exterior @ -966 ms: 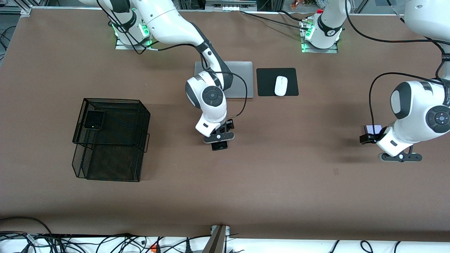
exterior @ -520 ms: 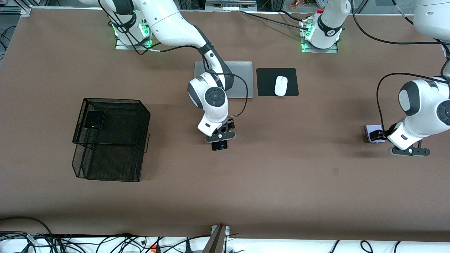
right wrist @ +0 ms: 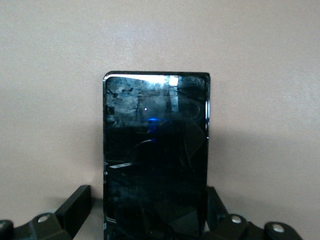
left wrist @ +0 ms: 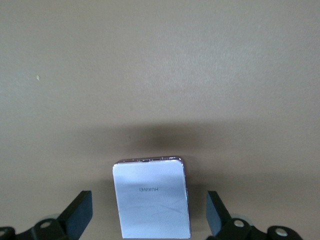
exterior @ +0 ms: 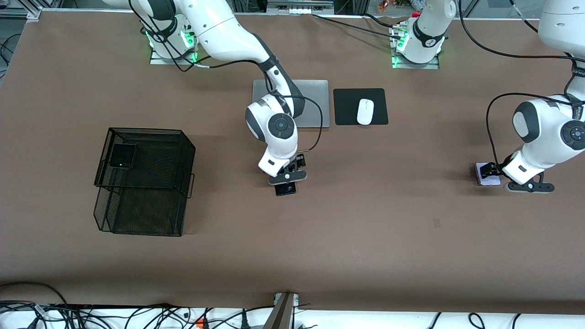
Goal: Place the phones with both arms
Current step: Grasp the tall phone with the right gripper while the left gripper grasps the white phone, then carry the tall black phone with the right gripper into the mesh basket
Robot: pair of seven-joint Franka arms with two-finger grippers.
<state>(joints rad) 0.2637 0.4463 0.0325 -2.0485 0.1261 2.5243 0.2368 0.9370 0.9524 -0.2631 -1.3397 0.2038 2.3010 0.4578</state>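
A long slim black phone (exterior: 286,189) (right wrist: 156,150) lies mid-table. My right gripper (exterior: 286,182) (right wrist: 145,210) is low over it, open, with one finger (right wrist: 75,206) on each side of the phone's end. A small pale pink-white phone (exterior: 489,180) (left wrist: 151,197) lies toward the left arm's end of the table. My left gripper (exterior: 488,171) (left wrist: 148,220) is still above it, open, with a gap between each finger (left wrist: 77,216) and the phone. A small squarish black phone (exterior: 122,156) rests in the upper tier of the black mesh basket (exterior: 146,131).
The two-tier mesh basket stands toward the right arm's end of the table. A grey laptop (exterior: 316,103) lies closed near the arm bases, partly under the right arm. Beside it a black mouse pad (exterior: 347,107) carries a white mouse (exterior: 365,111).
The left arm has swung in and lowered its gripper toward the pale phone. The right gripper has shifted only slightly over the long black phone.
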